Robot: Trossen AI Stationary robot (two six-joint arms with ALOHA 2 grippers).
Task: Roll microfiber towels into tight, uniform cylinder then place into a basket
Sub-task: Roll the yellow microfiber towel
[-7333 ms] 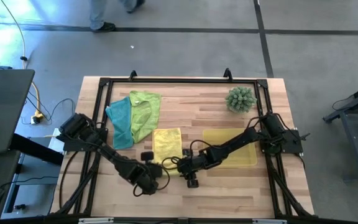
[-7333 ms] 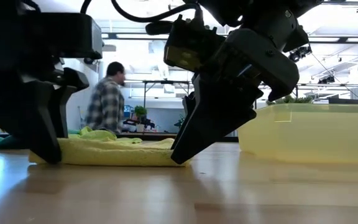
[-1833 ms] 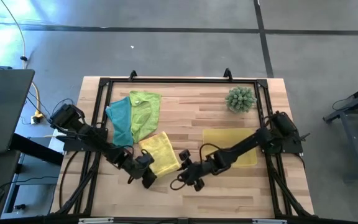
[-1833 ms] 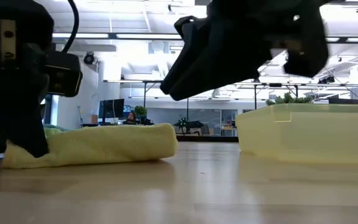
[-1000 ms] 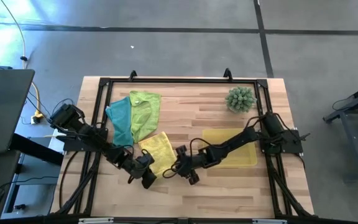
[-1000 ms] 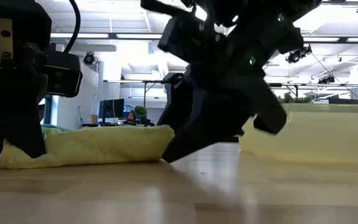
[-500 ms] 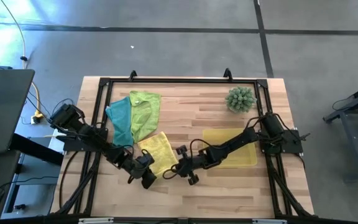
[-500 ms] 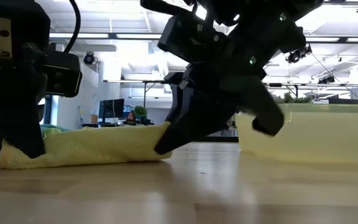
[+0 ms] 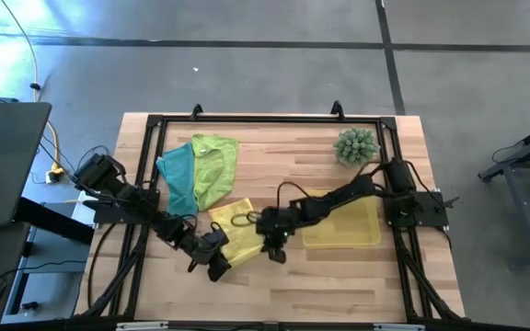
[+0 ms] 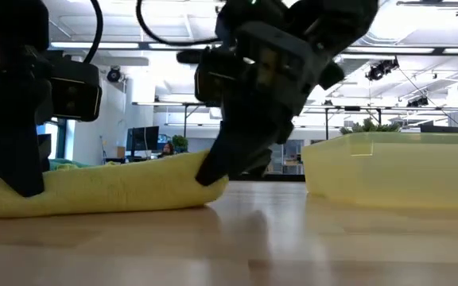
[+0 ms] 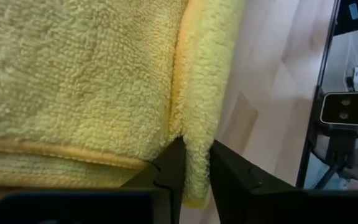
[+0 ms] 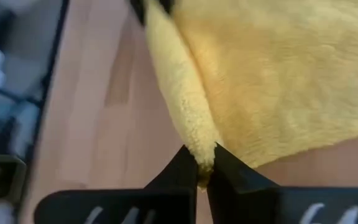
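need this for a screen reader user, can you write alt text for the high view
Seen from above, two dark robot arms pinch a yellow towel on a wooden table, the left claw at its near corner and the right claw at its right edge. A teal towel and green towel lie behind; a yellow basket sits right.

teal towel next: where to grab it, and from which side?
Judging by the high view, take the teal towel at its bare left edge, coming from the table's left side. Its right edge runs along the green towel, maybe under it, so a grip there could catch both.
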